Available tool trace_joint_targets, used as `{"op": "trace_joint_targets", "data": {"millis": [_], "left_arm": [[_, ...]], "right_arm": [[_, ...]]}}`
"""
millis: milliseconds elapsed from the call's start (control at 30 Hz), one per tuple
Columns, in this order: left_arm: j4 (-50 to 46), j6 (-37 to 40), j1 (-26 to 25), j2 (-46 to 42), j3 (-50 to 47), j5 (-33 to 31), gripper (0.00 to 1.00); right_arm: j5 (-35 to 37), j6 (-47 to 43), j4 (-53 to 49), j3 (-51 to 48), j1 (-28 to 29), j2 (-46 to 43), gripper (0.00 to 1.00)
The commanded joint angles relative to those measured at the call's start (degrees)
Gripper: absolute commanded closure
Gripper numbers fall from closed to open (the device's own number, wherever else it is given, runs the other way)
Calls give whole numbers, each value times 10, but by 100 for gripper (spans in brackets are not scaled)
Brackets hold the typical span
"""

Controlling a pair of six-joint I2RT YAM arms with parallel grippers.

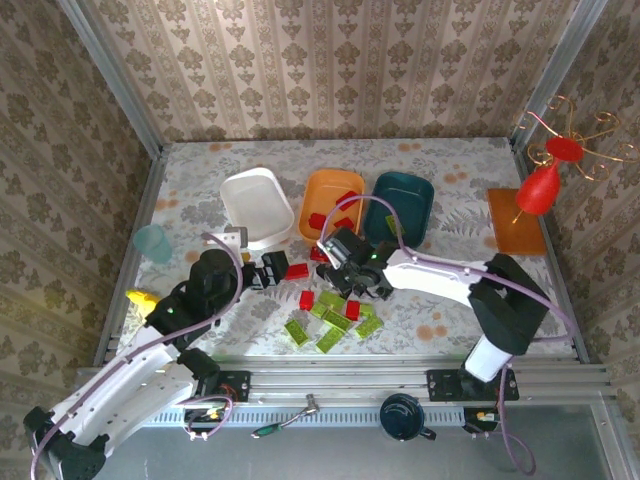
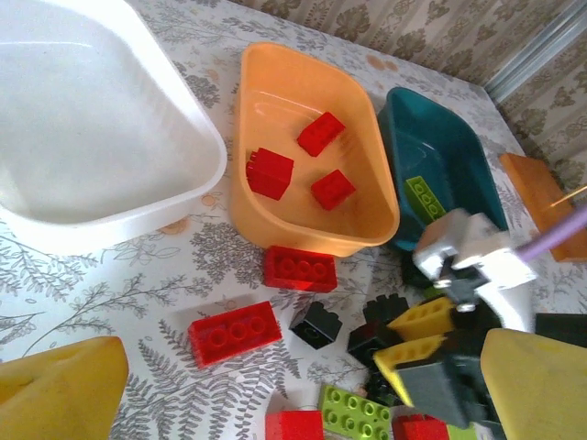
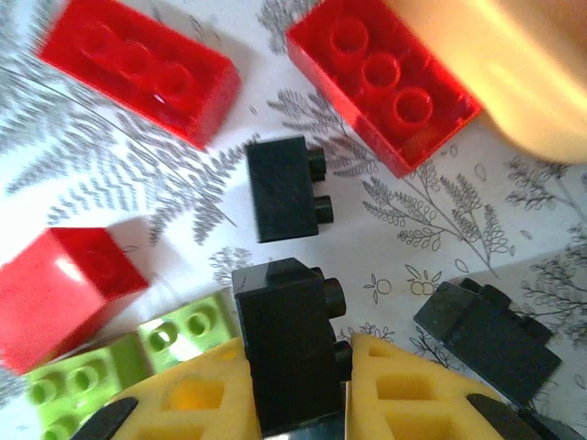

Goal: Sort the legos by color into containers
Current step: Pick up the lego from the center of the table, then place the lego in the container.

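The right gripper (image 3: 295, 367) is clenched on a small black brick (image 3: 280, 312) a little above the table just before the orange tub (image 1: 318, 195). That tub holds red bricks (image 2: 321, 133), so the black one probably belongs in the white tub (image 1: 250, 200). The left gripper (image 2: 303, 353) hangs nearby, fingers spread, holding nothing.

The left arm (image 1: 130, 370) extended forward and rightward from its base, the left gripper (image 1: 258, 272) well above the table with jaws spread wide. The right arm (image 1: 440, 275) bent at the elbow and stretched leftward, the right gripper (image 3: 295, 376) with yellow fingers (image 3: 188, 399) clamped on a black brick (image 3: 280, 321).
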Motion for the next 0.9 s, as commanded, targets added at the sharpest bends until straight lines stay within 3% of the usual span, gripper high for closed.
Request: {"op": "trace_joint_targets", "data": {"millis": [0, 133, 467, 633, 667, 800, 867], "left_arm": [[-25, -8, 5, -18, -1, -23, 0], [-39, -12, 6, -32, -5, -35, 0], [-53, -36, 2, -52, -18, -24, 0], [-69, -47, 2, -74, -24, -24, 1], [-74, -46, 1, -76, -23, -24, 1], [-96, -41, 1, -75, -13, -24, 1], [-100, -41, 2, -75, -13, -23, 1]], "right_arm": [[-53, -1, 14, 12, -1, -49, 87], [-82, 3, 30, 85, -1, -15, 87], [-139, 53, 75, 375, -39, 263, 86], [-154, 76, 43, 511, -49, 364, 83], [-155, 78, 34, 536, -51, 381, 78], [-163, 97, 35, 571, -59, 393, 44], [-162, 101, 48, 555, -62, 368, 38]]}}
